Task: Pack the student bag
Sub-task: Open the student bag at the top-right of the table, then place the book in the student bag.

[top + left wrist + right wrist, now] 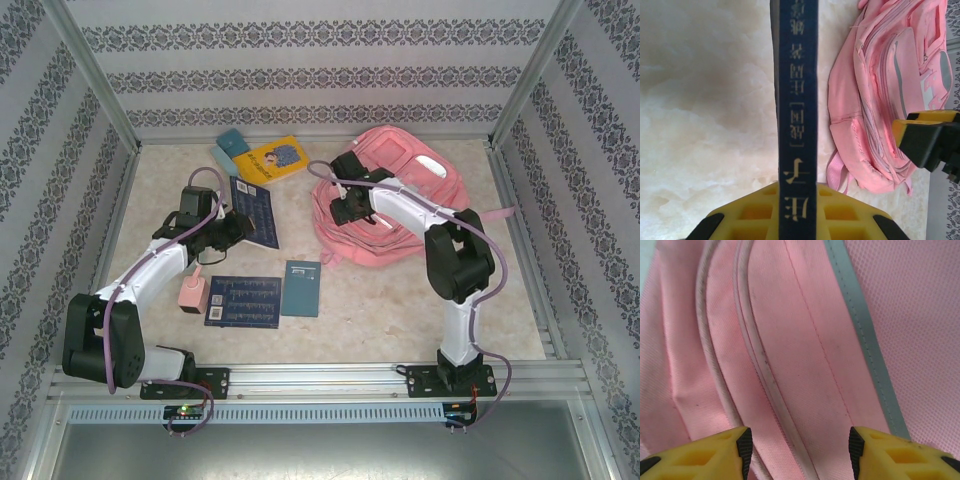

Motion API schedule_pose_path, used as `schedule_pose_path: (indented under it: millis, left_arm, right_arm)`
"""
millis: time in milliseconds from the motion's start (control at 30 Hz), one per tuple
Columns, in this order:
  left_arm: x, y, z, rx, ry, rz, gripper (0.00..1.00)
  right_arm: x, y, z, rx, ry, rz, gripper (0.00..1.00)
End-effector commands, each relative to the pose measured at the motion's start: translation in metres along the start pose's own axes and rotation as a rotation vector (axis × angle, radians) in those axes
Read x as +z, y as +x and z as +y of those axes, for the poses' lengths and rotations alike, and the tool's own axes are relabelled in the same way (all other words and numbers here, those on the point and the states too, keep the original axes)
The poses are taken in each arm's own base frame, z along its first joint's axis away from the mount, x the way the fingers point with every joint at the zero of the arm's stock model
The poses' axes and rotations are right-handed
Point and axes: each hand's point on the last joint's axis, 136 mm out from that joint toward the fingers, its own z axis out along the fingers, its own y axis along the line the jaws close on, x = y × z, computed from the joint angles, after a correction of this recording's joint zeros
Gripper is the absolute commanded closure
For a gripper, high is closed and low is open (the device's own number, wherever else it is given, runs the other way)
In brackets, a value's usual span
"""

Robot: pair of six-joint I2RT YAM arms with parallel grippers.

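bag (440, 190) lies flat at far right of the table (400, 320), one strap trailing off to the right. r gripper (345, 205) hangs over the bag's left part. in the r wrist view its fingers (715, 452) stand well apart, just above pink fabric and a piped seam, w/ nothing pinched betw them.

l gripper (235, 225) is left of the bag, apart from it, clamped tight on a dark blue book (255, 212). l wrist view shows the book edge-on betw the yellow fingers, gold characters running along its spine, bag off to the right. can't tell if the book's far end touches the table.

at far centre: teal box (232, 145) just beside a yellow book (272, 160). on the near side, l to r: pink box (192, 293), flat blue book (243, 301), teal notebook (301, 288), each just beside the next, the notebook also just beside the bag, the other two well apart from it.
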Motion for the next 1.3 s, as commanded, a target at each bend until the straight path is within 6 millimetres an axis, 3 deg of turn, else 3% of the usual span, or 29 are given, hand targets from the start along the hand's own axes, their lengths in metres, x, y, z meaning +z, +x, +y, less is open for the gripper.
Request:
schedule_pose_path:
  millis: [0, 100, 167, 267, 367, 633, 967, 1133, 1267]
  left_arm:
    - [-0.012, -0.016, -0.031, 0.044, 0.094, -0.039, 1.00]
    - [-0.014, -0.017, -0.037, 0.057, 0.109, -0.035, 1.00]
    - [-0.016, -0.018, -0.039, 0.060, 0.114, -0.041, 1.00]
    - [-0.017, -0.019, -0.046, 0.071, 0.135, -0.047, 1.00]
    - [-0.013, -0.020, -0.050, 0.069, 0.154, -0.053, 1.00]
    - [0.014, -0.018, -0.075, 0.049, 0.256, -0.086, 1.00]
    - [0.058, -0.012, -0.147, 0.055, 0.404, -0.117, 1.00]
    - [0.078, -0.011, -0.186, 0.042, 0.482, -0.134, 1.00]
    - [0.108, -0.002, -0.211, 0.016, 0.518, -0.104, 1.00]
  right_arm:
    - [0.014, 0.013, -0.014, -0.048, 0.092, 0.052, 0.45]
    - [0.026, 0.018, -0.021, -0.050, 0.135, 0.078, 0.49]
    - [0.029, 0.018, -0.025, -0.049, 0.156, 0.086, 0.62]
    - [0.018, 0.008, -0.024, -0.023, 0.144, 0.046, 0.83]
    - [-0.005, -0.011, -0.022, 0.000, 0.121, -0.026, 1.00]
    - [-0.074, -0.062, -0.031, 0.102, 0.056, -0.165, 1.00]
    - [-0.146, -0.104, -0.059, 0.393, -0.188, -0.283, 1.00]
    - [-0.168, -0.113, -0.062, 0.445, -0.248, -0.319, 1.00]
    - [-0.178, -0.115, -0.064, 0.497, -0.291, -0.333, 1.00]
